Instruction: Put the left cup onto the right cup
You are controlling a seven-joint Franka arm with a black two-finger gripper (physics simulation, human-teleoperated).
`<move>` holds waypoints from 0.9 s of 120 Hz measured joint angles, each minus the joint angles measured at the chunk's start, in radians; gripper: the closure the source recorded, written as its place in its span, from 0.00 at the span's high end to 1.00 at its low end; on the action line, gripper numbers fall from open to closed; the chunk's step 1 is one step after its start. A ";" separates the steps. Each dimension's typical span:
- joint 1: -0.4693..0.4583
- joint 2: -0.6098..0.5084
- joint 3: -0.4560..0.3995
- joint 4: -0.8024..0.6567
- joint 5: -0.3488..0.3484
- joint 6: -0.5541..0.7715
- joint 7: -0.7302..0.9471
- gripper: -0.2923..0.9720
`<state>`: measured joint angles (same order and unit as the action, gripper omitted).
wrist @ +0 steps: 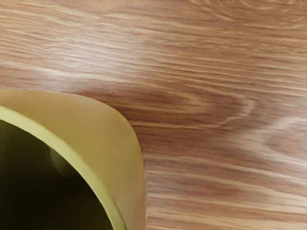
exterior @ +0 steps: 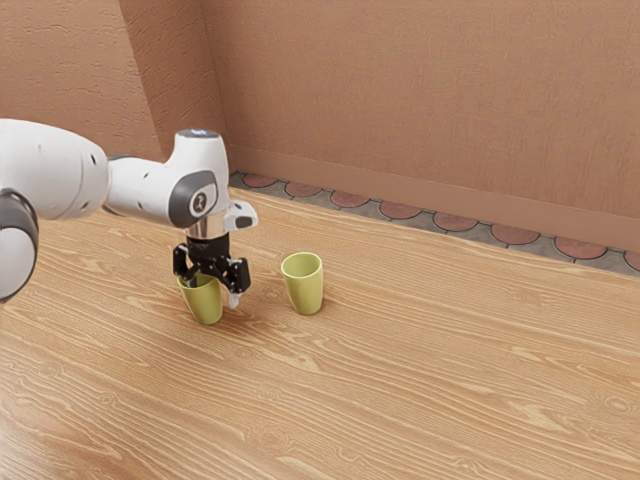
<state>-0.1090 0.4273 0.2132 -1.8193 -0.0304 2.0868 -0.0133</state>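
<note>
The claw (exterior: 210,288) hangs spread open, its fingers straddling the rim of the left green cup (exterior: 205,306), which stands upright on the wooden tabletop (exterior: 420,380) near the right green cup (exterior: 302,283).

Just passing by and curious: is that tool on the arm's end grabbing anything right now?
Tool: open, its fingers spread around the rim of the left cup, not clamped on it.

Soft, even, warm light; the wooden table (wrist: 216,57) carries a faint diffuse shadow just beside the smooth yellow-green cup (wrist: 96,139), its inside dark
</note>
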 joint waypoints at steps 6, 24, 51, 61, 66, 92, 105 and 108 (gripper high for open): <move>0.000 0.005 0.000 0.001 0.000 0.003 0.000 0.76; 0.001 0.009 0.000 0.001 0.000 0.014 -0.001 0.60; 0.006 0.008 0.000 0.001 0.001 0.022 0.002 0.31; 0.011 0.007 0.001 0.001 0.002 0.023 0.004 0.24; 0.013 0.007 0.001 0.001 0.004 0.024 0.004 0.22; 0.017 0.006 0.001 0.000 0.012 0.025 0.004 0.18; 0.017 -0.001 0.001 0.003 0.017 0.020 0.004 0.18; 0.017 -0.004 0.001 0.004 0.018 0.019 0.004 0.18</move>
<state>-0.0921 0.4231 0.2146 -1.8152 -0.0125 2.1053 -0.0097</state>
